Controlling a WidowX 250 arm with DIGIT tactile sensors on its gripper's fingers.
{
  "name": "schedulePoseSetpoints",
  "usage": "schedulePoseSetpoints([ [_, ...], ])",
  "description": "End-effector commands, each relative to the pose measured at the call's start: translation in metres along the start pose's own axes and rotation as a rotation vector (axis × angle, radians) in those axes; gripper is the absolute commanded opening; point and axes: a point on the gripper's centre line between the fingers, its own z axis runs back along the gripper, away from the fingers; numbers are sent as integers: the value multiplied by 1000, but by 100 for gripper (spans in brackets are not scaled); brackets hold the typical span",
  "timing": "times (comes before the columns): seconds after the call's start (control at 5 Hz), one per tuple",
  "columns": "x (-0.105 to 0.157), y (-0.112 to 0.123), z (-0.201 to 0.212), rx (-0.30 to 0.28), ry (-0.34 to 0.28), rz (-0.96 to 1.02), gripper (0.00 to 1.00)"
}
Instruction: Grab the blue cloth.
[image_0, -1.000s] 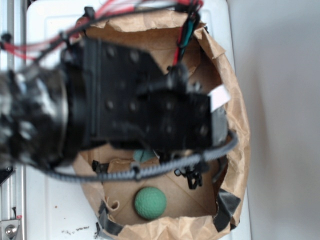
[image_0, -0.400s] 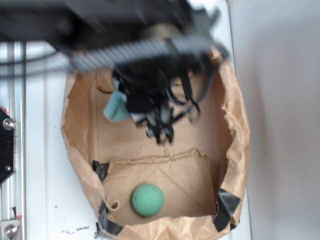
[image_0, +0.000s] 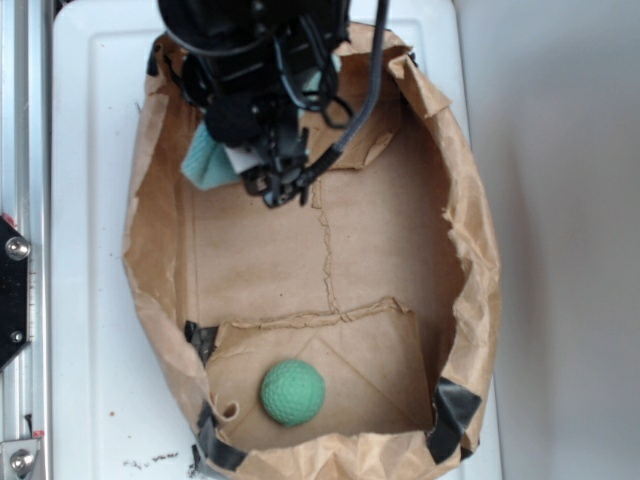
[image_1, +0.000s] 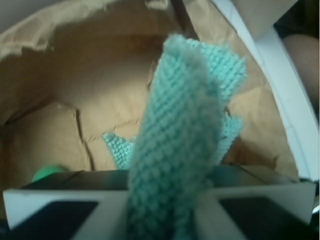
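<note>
Two views are given; in the exterior one the gripper (image_0: 262, 165) is seen at the far end of a torn brown paper bag (image_0: 470, 250) that is laid open like a shallow basin on a white surface (image_0: 90, 200); the blue cloth (image_0: 205, 160) is seen as a pale teal patch poking out on the left of the black fingers, just beside a white pad; whether the cloth is lifted clear of the paper floor cannot be told with certainty from this view, since the arm covers most of it. A green ball (image_0: 293, 392) is seen well apart from the cloth, at the near end of the bag, on a folded flap of paper; black tape (image_0: 455, 410) is seen at the bag's near corners; a metal rail (image_0: 22, 200) is seen along the left edge.

In the wrist view the blue cloth (image_1: 175, 145) is seen pinched between the two white-faced jaws, which are closed against it on both sides; a fold of terry fabric stands up from the pinch, with corners hanging behind it; the bag's paper wall (image_1: 75, 60) is seen behind, and a sliver of the green ball (image_1: 47, 173) at lower left.
</note>
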Motion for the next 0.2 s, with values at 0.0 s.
schedulePoseSetpoints([
  [0.0,8,3,21,-43,-95,1,0],
])
